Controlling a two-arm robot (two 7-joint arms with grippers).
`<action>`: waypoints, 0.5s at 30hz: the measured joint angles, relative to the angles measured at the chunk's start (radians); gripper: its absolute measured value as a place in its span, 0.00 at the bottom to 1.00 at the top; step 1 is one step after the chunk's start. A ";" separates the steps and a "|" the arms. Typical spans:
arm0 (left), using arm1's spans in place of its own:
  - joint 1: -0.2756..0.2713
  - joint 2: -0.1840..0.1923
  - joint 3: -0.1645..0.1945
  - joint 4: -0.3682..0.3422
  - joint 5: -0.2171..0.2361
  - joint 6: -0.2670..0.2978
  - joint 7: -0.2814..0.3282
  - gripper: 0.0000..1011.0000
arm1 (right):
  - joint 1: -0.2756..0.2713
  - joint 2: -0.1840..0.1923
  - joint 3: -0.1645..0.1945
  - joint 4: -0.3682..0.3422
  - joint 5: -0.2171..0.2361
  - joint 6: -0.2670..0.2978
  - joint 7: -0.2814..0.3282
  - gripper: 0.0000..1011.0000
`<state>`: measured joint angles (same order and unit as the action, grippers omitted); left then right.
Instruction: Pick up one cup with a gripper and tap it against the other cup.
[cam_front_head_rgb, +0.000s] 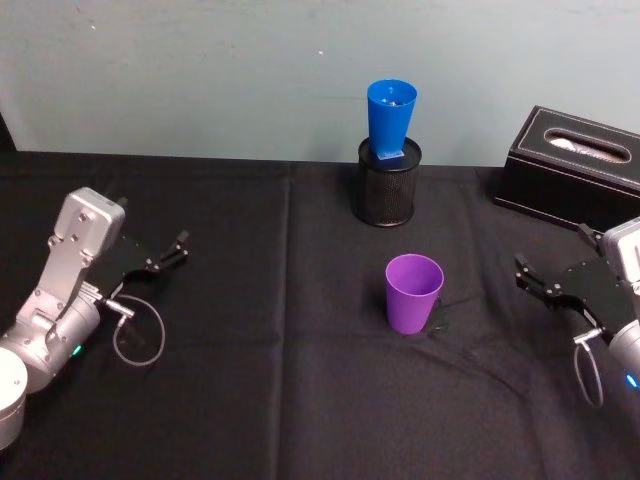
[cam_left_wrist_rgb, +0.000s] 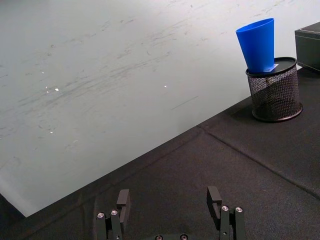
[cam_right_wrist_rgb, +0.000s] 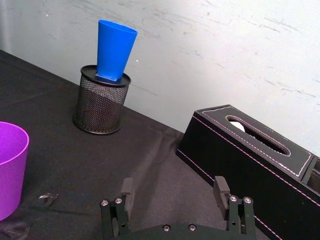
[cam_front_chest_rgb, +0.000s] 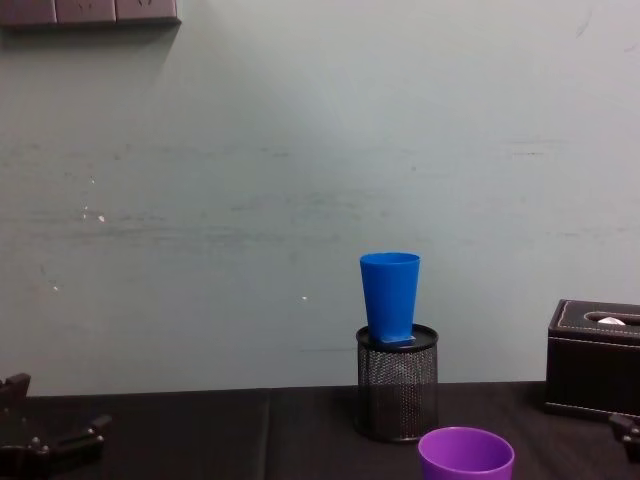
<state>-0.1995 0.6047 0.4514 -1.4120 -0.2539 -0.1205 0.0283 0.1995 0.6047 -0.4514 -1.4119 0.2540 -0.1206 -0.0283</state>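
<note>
Two plastic cups are seen, and neither is held. The bright blue tapered plastic cup (cam_front_head_rgb: 391, 118) is set with its narrow base on the flat closed top of the black mesh pen holder (cam_front_head_rgb: 389, 185), its wide opening turned upward. The purple tapered plastic cup (cam_front_head_rgb: 414, 292) is placed upright on the black-clothed counter (cam_front_head_rgb: 250, 380), in front of the pen holder on the robot's side and a little to its right, apart from it. A black tissue box (cam_front_head_rgb: 572, 165) is found to the right of the pen holder, near the wall. The left pincer (cam_left_wrist_rgb: 168, 197) is seen far to the left of the pen holder, its fingers spread wide with nothing between them. The right pincer (cam_right_wrist_rgb: 173, 186) is seen to the right of the pen holder, just before the tissue box, also spread apart and empty.
</note>
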 joint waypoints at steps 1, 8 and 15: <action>0.000 0.000 0.000 0.000 0.000 0.000 0.000 0.99 | 0.000 0.000 0.000 0.000 0.000 0.000 0.000 0.99; 0.000 0.000 0.000 0.000 0.000 0.000 0.000 0.99 | 0.000 0.000 0.000 0.000 0.000 0.000 0.000 0.99; 0.000 0.000 0.000 0.000 0.000 0.000 0.000 0.99 | 0.000 0.000 0.000 0.000 0.000 0.000 0.000 0.99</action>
<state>-0.1996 0.6047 0.4514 -1.4120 -0.2539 -0.1205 0.0283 0.1995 0.6047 -0.4514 -1.4120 0.2539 -0.1205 -0.0283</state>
